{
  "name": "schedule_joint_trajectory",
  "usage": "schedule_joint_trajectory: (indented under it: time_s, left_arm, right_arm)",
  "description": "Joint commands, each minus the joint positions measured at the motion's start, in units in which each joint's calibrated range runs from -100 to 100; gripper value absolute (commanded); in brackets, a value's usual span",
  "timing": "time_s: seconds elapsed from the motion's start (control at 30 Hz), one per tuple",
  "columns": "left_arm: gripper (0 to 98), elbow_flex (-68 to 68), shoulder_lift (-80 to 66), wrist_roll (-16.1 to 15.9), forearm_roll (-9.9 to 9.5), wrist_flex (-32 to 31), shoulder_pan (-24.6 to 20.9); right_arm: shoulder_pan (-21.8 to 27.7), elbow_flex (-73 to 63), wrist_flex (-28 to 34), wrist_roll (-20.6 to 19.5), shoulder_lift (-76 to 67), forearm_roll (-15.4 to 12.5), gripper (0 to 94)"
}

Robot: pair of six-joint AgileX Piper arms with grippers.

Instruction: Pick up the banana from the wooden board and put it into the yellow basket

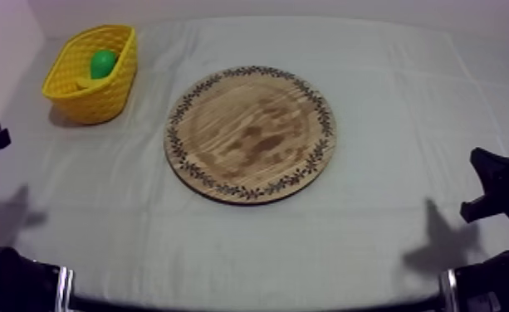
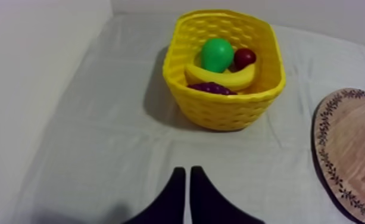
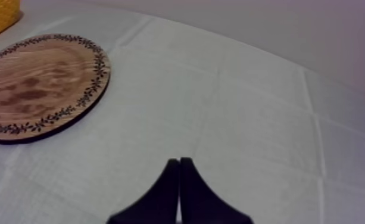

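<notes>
Banana (image 2: 226, 76): lies across the basket (image 2: 220, 110) at the tabletop's (image 1: 374, 241) far left corner; the task looks done.
Neighbours: pear (image 2: 216, 53) and small red fruit (image 2: 244, 58) behind it, grapes (image 2: 211, 88) in front, packed close.
Board (image 1: 249, 133): bare, mid-tabletop, well apart from the basket.
Left claw (image 2: 186, 173): fingers together, empty, facing the basket.
Right claw (image 3: 179, 162): closed wedge, empty, near the right edge.
Obstacles: none seen.

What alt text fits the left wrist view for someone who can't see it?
The yellow basket on the grey-white cloth holds the banana, a green pear, a small red fruit and purple grapes. The left gripper, shut on nothing, points at it; the wooden board lies beside the basket.
</notes>
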Motion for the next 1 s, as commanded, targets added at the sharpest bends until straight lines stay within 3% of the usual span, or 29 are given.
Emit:
schedule_joint_trajectory:
  time_s: [0.0, 0.2, 0.53, 0.83, 0.97]
  left_arm:
    - [0.3, 1.70, -4.43, -1.35, 1.13, 0.29, -0.96]
    - [0.0, 7.32, -11.81, -2.88, 2.19, 0.69, -2.71]
    - [0.0, 13.88, -20.03, -0.28, 2.08, -3.39, -1.01]
    - [0.0, 19.94, -26.84, -0.99, 2.39, -4.54, 2.09]
    - [0.0, 21.24, -27.43, -2.73, 3.79, -6.60, 1.30]
  right_arm:
    - [0.00, -0.05, 0.00, 0.00, 0.00, -0.01, 0.3]
    - [0.00, -0.05, 0.00, 0.00, 0.00, -0.01, 0.3]
    - [0.00, -0.05, 0.00, 0.00, 0.00, -0.01, 0.3]
    - [0.00, -0.05, 0.00, 0.00, 0.00, -0.01, 0.3]
    - [0.00, -0.05, 0.00, 0.02, 0.00, -0.01, 0.3]
